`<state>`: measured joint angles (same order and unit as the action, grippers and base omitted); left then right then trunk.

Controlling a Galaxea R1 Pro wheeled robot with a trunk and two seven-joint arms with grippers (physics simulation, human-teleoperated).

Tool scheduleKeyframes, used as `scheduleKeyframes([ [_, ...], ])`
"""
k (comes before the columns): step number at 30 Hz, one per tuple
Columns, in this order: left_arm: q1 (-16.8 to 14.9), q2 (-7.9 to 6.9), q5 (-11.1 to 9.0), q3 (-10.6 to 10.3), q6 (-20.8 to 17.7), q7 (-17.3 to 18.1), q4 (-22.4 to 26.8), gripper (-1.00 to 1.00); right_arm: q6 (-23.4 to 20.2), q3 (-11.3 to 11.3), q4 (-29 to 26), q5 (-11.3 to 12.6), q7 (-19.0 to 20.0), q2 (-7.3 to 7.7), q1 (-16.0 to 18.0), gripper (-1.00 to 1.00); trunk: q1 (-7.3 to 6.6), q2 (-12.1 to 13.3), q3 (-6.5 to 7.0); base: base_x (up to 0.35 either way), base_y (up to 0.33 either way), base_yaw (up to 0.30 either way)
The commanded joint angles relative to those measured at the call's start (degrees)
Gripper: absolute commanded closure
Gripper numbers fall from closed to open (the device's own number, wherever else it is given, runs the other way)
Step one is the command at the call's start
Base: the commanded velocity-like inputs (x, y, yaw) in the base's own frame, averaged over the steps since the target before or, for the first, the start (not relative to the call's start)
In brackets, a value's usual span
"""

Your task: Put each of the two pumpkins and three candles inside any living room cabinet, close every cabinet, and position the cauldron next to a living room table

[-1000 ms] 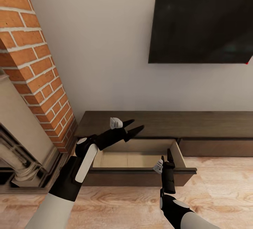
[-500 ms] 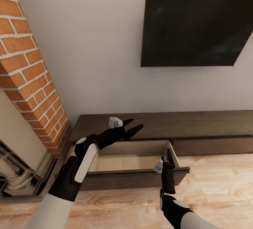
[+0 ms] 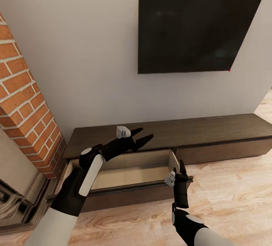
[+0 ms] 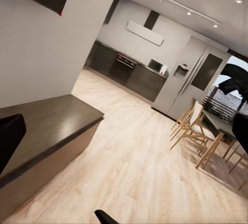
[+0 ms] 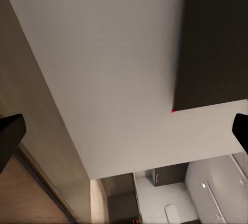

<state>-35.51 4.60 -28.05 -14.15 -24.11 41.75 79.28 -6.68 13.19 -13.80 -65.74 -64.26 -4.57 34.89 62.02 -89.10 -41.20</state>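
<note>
Dark-brown cabinet (image 3: 211, 127) below the TV (image 3: 192, 34), one drawer (image 3: 128, 172) pulled out, apparently empty. Left gripper (image 3: 142, 133) and right gripper (image 3: 178, 169) both spread, carrying nothing; stowing and closing remain.

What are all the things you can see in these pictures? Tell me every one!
Cabinet: one, dark brown, along the wall.
Drawer: one, pulled open, pale wood inside, nothing visible in it.
TV: one, black, on the wall above the cabinet.
Fireplace: one, red brick, left of the cabinet.
Floor: light wood.
Kitchen units: dark, far end of the room.
Chairs: wooden, beside a table.
Left gripper: open, above the drawer.
Right gripper: open, at the drawer's right end.
</note>
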Motion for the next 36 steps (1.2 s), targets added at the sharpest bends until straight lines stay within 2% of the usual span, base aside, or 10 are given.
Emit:
scheduleKeyframes([
  [1,0.0,-0.01,0.0,0.0,0.01,0.0,0.0,-1.0,0.0,-0.01,0.0,0.0,0.0,0.0,0.0,-1.0,0.0,0.0,0.03,0.0,0.0,-0.071],
  [16,0.0,-0.03,-0.15,0.01,0.03,-0.01,-0.34,-1.0,0.0,0.0,0.16,0.0,0.01,-0.08,0.0,-1.0,0.0,0.0,0.09,0.0,0.0,-0.014],
  [24,0.0,-0.03,-0.16,0.0,0.03,-0.22,-0.44,-1.0,0.0,0.0,0.2,0.0,0.03,-0.09,0.0,-1.0,0.0,0.0,0.43,0.0,0.035,-0.214],
  [36,0.0,-0.03,-0.17,0.0,0.03,-0.27,-0.44,-1.0,0.0,0.0,0.46,0.0,0.01,-0.09,0.0,-1.0,0.0,0.0,1.07,0.0,0.256,-0.246],
])
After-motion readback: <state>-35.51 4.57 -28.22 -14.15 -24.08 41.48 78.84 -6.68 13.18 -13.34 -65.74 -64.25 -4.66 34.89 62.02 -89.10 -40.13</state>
